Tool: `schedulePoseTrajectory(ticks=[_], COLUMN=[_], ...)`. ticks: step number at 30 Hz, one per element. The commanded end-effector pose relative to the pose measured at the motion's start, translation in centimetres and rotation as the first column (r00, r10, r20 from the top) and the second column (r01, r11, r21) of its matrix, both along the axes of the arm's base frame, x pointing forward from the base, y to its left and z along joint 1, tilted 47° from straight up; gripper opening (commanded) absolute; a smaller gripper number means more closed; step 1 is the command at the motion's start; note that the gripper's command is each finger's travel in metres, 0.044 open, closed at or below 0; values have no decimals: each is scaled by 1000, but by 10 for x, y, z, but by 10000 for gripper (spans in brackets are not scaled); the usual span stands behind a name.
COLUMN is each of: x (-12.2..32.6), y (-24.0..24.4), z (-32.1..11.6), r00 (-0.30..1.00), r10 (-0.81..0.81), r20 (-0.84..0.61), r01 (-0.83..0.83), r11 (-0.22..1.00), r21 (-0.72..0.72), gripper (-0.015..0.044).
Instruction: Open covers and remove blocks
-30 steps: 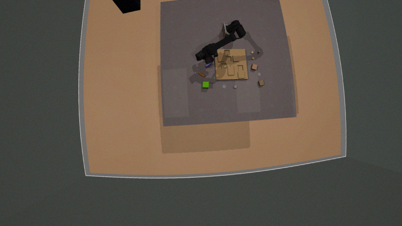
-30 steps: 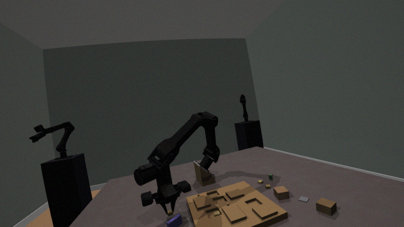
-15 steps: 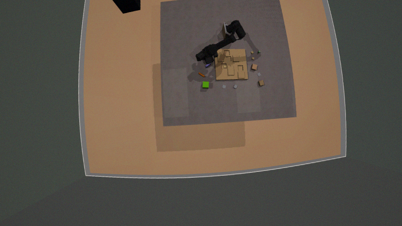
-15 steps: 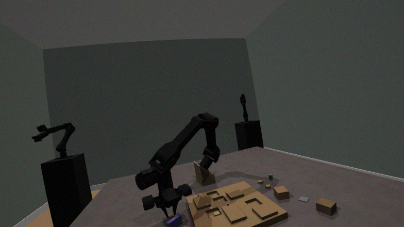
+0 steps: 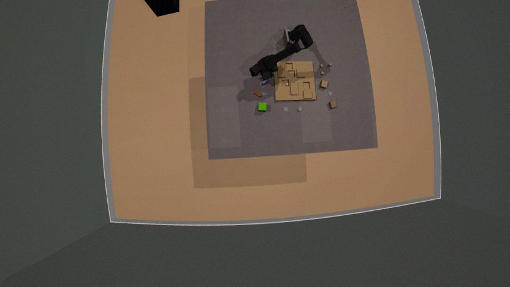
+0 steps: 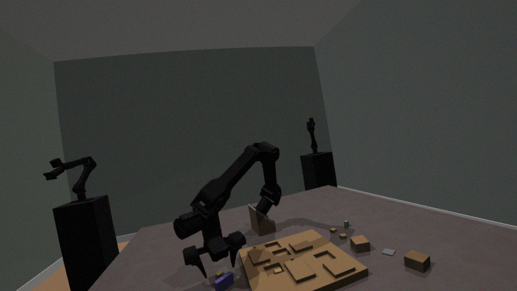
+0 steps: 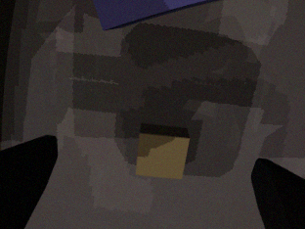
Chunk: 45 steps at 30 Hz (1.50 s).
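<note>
The tan puzzle board [image 5: 283,95] [image 6: 263,285] lies on the table. Its raised covers, such as one broad cover [image 5: 294,88] [image 6: 299,270], stand beside several uncovered wells. One well holds a small yellow block [image 5: 286,83] [image 6: 277,270]; the other wells that show look empty. My gripper [image 6: 219,271] [image 7: 157,159] is open, low beside the board's left side. Another small yellow block [image 6: 219,273] [image 7: 162,158] lies on the table between its spread fingers, touching neither. Two more yellow blocks [image 5: 321,65] [image 6: 342,235] lie right of the board.
A purple block [image 5: 265,81] [image 6: 224,281] [image 7: 156,9] lies close to the fingers. An orange stick [image 5: 257,94] and a bright green cube [image 5: 262,107] lie nearer the front. Brown boxes [image 5: 323,84] [image 6: 417,260], grey tiles [image 5: 300,108] [image 6: 388,252] and a small green block [image 5: 330,64] [image 6: 346,223] also surround the board.
</note>
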State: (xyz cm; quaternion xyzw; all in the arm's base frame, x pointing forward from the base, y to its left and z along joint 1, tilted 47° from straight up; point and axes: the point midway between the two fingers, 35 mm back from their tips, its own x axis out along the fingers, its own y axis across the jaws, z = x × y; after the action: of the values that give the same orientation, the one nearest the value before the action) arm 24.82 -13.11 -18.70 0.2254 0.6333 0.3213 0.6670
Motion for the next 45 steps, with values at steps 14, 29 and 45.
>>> schedulePoseTrajectory(ticks=[14,29,45], x=[2,14,62], y=[-41,-41,7], z=[37,62,114], r00=[1000,994,770], r10=[-4,82,454], r20=[5,76,448], r01=[4,-80,-446], r11=[1000,997,885], r21=[-11,-18,-131], gripper=[440,256,0])
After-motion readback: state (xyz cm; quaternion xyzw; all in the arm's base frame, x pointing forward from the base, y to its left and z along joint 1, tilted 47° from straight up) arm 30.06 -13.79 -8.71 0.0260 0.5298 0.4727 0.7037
